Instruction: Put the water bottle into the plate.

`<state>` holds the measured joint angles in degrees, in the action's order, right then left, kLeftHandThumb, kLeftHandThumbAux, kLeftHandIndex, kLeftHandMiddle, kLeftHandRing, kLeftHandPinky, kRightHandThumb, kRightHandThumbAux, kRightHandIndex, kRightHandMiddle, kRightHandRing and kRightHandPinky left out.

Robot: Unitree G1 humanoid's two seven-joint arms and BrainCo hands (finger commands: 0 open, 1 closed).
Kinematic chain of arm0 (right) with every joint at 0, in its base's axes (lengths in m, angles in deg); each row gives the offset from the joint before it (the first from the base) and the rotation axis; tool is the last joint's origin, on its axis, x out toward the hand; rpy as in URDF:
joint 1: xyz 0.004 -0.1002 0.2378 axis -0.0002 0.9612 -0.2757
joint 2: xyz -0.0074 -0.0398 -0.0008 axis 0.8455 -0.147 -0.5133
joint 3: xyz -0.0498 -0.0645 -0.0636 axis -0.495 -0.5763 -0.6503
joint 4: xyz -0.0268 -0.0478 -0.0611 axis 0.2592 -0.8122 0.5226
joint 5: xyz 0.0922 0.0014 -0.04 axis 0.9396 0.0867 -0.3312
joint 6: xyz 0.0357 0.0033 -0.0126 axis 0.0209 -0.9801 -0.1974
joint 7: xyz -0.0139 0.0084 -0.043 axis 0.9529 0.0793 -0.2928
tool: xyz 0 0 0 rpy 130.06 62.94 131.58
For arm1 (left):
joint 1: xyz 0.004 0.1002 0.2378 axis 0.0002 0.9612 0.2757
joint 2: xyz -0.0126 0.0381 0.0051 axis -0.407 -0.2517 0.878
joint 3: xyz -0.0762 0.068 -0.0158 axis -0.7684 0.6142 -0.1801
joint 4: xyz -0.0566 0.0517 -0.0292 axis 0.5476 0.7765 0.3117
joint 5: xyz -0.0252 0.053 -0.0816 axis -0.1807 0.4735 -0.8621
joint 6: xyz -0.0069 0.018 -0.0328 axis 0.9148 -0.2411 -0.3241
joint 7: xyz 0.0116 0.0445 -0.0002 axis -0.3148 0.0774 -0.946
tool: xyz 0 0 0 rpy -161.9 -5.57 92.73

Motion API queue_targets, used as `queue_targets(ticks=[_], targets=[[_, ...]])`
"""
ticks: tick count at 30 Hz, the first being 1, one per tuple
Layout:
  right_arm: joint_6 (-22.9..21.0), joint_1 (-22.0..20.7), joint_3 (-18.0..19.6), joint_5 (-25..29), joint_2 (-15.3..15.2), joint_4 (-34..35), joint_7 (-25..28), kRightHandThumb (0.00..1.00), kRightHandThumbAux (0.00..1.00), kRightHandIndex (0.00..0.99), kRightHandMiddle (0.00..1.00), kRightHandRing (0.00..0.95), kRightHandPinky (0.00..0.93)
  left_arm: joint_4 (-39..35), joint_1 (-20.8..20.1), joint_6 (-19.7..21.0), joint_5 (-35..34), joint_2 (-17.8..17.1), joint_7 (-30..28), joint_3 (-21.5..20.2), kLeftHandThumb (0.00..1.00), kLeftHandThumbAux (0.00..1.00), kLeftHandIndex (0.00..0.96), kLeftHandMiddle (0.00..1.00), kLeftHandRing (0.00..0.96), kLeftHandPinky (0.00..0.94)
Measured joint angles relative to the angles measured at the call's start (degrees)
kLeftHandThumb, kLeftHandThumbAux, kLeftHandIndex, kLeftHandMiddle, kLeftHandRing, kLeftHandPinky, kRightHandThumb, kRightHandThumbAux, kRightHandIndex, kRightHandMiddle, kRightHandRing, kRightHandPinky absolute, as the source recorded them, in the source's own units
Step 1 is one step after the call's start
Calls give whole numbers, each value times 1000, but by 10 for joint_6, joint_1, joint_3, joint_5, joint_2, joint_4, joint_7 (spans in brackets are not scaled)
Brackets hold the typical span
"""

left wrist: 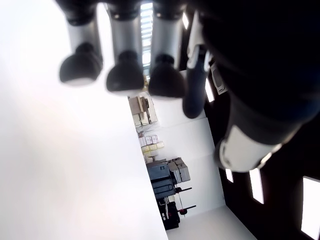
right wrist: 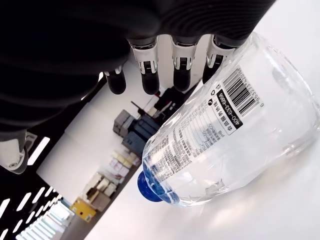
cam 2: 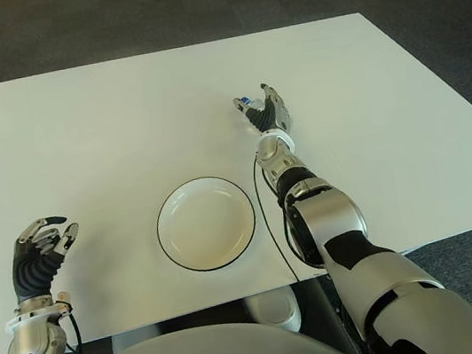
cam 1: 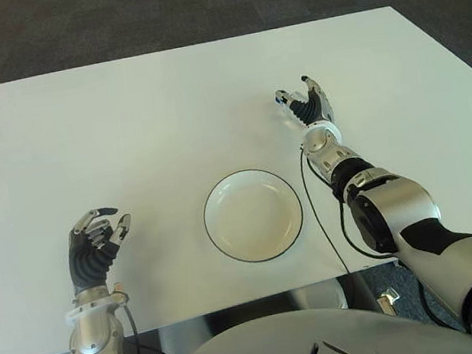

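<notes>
The water bottle lay on its side on the white table, at about one o'clock from the plate and well apart from it, its blue cap on and its label turned up. The right hand was reaching over it with the fingers extended and spread, their tips at or just over the clear wall of the bottle but not closed around it (whether any tip truly touched could not be told). The plate sat empty near the table's front edge. The left hand showed at about nine o'clock from the plate, well apart, fingers loosely curled and holding nothing. The main risk from here looked like a roll: a round, smooth bottle lying flat would likely skid or spin away if the fingers pressed down on its top instead of wrapping both sides, and the push would carry it farther from the plate. A grip taken too near the cap end could also let the heavier body swing down and slip out during the carry, or knock the plate's rim on arrival.
</notes>
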<state>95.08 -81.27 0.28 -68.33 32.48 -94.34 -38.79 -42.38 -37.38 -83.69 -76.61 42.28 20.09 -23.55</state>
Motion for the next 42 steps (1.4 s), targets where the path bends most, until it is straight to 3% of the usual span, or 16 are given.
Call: queue_targets(ticks=[9, 16, 21, 32, 42], targets=[[-39, -16, 1, 0, 0, 0, 29, 589, 325, 0, 0, 0, 0, -1, 0, 0, -2, 0, 0, 0, 704, 715, 439, 845, 838, 831], [-88, -37, -1, -1, -4, 0, 83, 557, 320, 0, 0, 0, 0, -1, 0, -1, -2, 0, 0, 0, 702, 715, 439, 850, 841, 830], [-142, -60, -30, -20, -15, -1, 148, 541, 353, 0, 0, 0, 0, -1, -1, -1, -2, 0, 0, 0, 702, 716, 439, 847, 839, 826], [-204, -62, -98, -70, -26, -13, 267, 502, 454, 51, 0, 0, 0, -2, -1, -1, 0, 0, 0, 0, 702, 715, 439, 845, 842, 836], [-256, -100, -152, -103, -32, -15, 367, 451, 528, 48, 0, 0, 6, -5, -3, 0, 5, 2, 0, 1, 703, 715, 439, 840, 838, 834]])
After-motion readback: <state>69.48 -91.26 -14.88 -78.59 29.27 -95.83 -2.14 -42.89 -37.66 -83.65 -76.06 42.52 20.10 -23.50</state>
